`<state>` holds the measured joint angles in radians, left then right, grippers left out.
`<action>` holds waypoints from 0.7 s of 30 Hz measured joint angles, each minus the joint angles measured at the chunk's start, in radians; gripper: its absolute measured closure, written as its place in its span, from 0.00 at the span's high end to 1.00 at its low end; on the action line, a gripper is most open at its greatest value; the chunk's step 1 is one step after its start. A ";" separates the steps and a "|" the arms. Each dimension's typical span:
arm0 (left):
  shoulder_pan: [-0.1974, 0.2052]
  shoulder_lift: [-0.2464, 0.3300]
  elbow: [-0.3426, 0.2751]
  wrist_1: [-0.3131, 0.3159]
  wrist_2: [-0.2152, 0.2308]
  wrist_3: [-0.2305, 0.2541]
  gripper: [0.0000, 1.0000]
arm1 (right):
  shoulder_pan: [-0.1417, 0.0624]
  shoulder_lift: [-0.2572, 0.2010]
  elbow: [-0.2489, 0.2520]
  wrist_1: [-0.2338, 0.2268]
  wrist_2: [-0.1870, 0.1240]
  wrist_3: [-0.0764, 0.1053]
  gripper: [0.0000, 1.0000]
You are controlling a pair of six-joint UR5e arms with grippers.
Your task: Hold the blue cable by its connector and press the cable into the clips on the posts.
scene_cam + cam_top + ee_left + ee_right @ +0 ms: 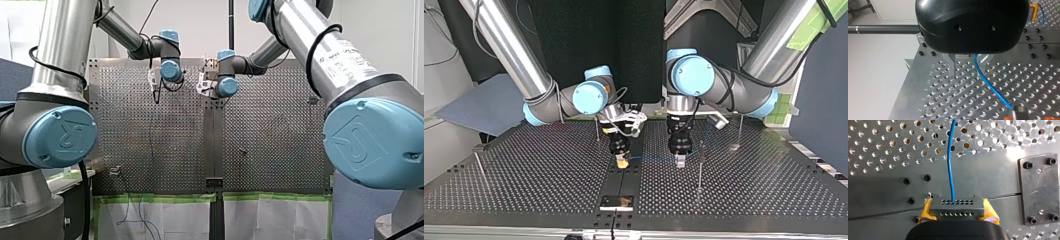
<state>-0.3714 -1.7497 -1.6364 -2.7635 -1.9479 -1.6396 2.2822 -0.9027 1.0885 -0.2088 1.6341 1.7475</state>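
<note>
Right gripper: yellow pads clamped on the connector. The blue cable crosses the top view's centre to the left gripper, whose metal fingers seemingly stand parted around it.

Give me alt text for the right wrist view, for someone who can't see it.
My right claw, with yellow pads, clamps a grey perforated connector; the blue cable runs from it straight ahead over the perforated table. A dark bolted plate lies beside it.
</note>
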 joint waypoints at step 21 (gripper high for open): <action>-0.017 -0.054 0.000 0.034 -0.078 0.028 0.45 | -0.007 0.001 0.001 0.024 0.016 -0.008 0.00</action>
<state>-0.3881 -1.8041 -1.6363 -2.7293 -2.0260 -1.6119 2.2752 -0.9016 1.0898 -0.1853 1.6505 1.7397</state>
